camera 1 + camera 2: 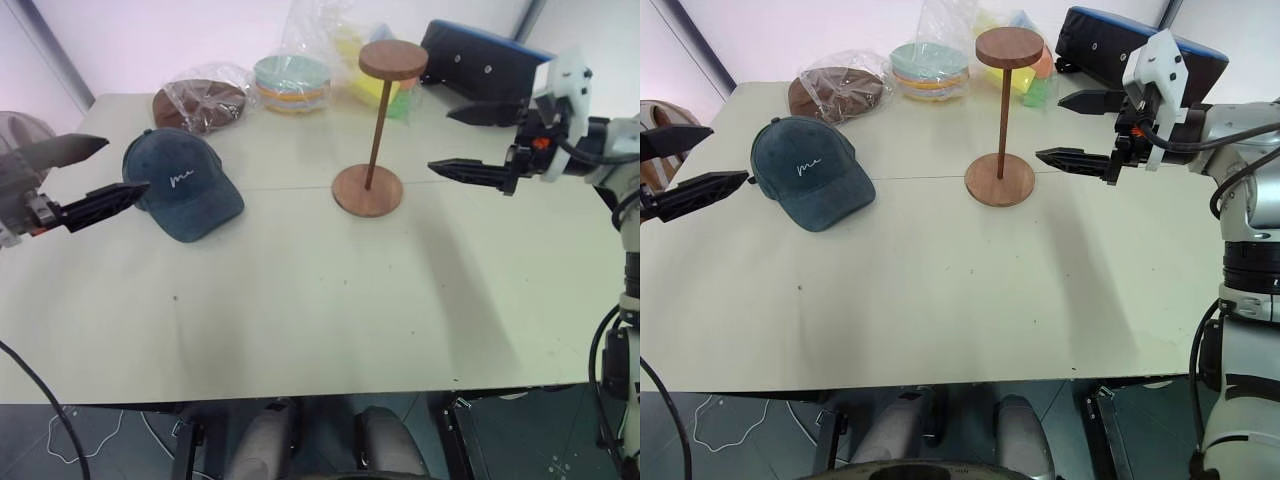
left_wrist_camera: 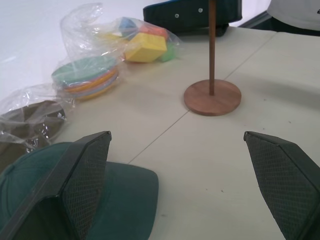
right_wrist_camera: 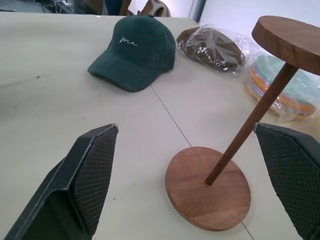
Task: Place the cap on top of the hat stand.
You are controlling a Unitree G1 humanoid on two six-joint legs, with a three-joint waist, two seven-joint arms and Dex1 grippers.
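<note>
Left gripper is spread wide with nothing in it, hovering just left of the cap. Right gripper is also wide and empty, hanging just right of the hat stand. I see the cap lying on the table, brim toward me, well apart from the upright stand. Bagged brown disc and plate stack sit behind.
</note>
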